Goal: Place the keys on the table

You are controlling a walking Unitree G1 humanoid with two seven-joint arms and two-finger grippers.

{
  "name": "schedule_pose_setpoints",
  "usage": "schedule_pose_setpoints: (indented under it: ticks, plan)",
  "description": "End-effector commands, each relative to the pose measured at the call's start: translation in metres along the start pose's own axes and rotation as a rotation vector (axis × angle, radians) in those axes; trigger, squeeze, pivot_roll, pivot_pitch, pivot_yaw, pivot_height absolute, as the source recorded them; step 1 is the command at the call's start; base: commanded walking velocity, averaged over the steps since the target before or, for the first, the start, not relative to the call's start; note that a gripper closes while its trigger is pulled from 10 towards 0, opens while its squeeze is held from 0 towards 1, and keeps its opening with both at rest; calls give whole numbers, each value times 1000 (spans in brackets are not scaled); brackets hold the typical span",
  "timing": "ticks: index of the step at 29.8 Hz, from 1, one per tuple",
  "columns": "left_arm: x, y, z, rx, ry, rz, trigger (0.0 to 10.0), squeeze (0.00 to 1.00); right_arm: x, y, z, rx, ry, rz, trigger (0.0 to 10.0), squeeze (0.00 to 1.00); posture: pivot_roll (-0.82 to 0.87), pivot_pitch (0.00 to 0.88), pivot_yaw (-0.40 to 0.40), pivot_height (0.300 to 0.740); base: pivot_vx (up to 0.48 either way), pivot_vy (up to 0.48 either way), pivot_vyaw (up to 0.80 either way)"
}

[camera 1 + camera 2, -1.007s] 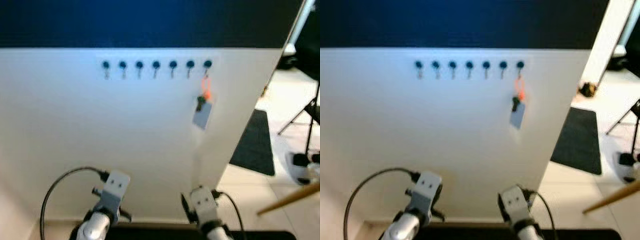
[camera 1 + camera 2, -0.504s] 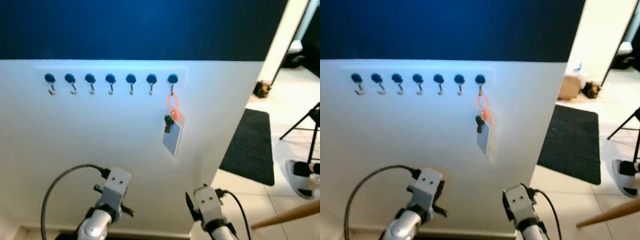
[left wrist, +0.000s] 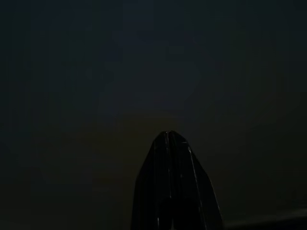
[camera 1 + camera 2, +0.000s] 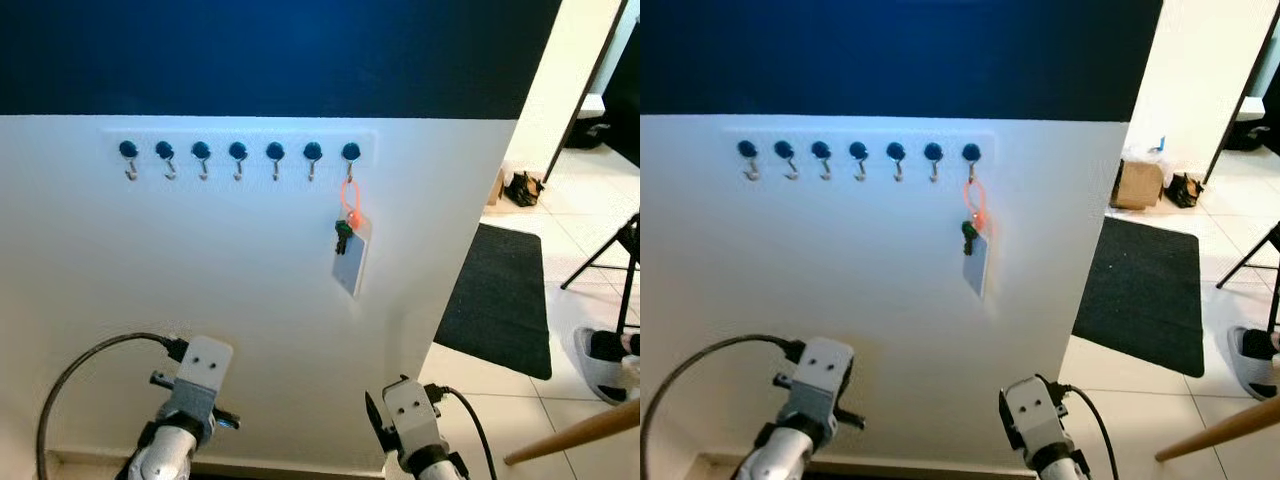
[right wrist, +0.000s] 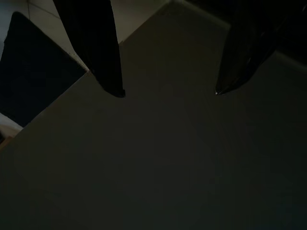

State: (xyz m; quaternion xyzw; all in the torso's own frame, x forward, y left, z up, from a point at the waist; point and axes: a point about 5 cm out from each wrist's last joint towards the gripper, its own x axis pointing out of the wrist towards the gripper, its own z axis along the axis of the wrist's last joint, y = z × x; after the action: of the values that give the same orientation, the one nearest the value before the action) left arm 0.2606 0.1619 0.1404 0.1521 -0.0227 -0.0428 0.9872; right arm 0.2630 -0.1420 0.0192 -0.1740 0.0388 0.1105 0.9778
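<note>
Orange loop and a pale tag mark the keys (image 4: 348, 240), which hang from the rightmost of seven blue hooks (image 4: 238, 151) on a white wall (image 4: 150, 280). In the left eye view they hang long axis vertical, loop at the top and tag at the bottom, well above and ahead of both arms. The right arm (image 4: 408, 430) stands almost directly beneath them, the left arm (image 4: 190, 395) well off to the left, so the right is the nearer for the reach (my judgement, from these pictures). A black mat (image 4: 500, 300) lies on the tiled floor to the right.

Right eye view: the same row of seven hooks, one set of keys, two arms low in the picture.

Left wrist view: very dark; the left gripper (image 3: 170, 184) shows its two black fingers pressed together into a single point.

Right wrist view: the right gripper (image 5: 168, 91) has its two fingers well apart, nothing between them, looking down the wall with a corner of the mat beside one finger.
</note>
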Motion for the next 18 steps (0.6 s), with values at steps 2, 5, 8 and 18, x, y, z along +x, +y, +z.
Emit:
schedule_pose_setpoints:
  ticks: [2, 5, 8, 18]
  plan:
    - [15, 8, 53, -9, -148, 40, 10000, 0, -12, 4, -18, -21, 76, 35, 10000, 0, 131, 135, 5, 740, 0, 0, 0]
    - [26, 7, 81, -27, -219, 43, 10000, 0, -11, 4, -18, -23, 75, 41, 10000, 0, 131, 133, 4, 740, 0, 0, 0]
    - [37, 2, 113, -93, -304, 20, 10000, 0, -7, 4, -14, -19, 63, 37, 10000, 0, 128, 132, 8, 740, 0, 0, 0]
    - [46, -6, 170, -259, -387, -239, 10000, 1000, -3, 4, -10, -11, 46, 16, 10000, 0, 107, 114, 30, 740, 0, 0, 0]
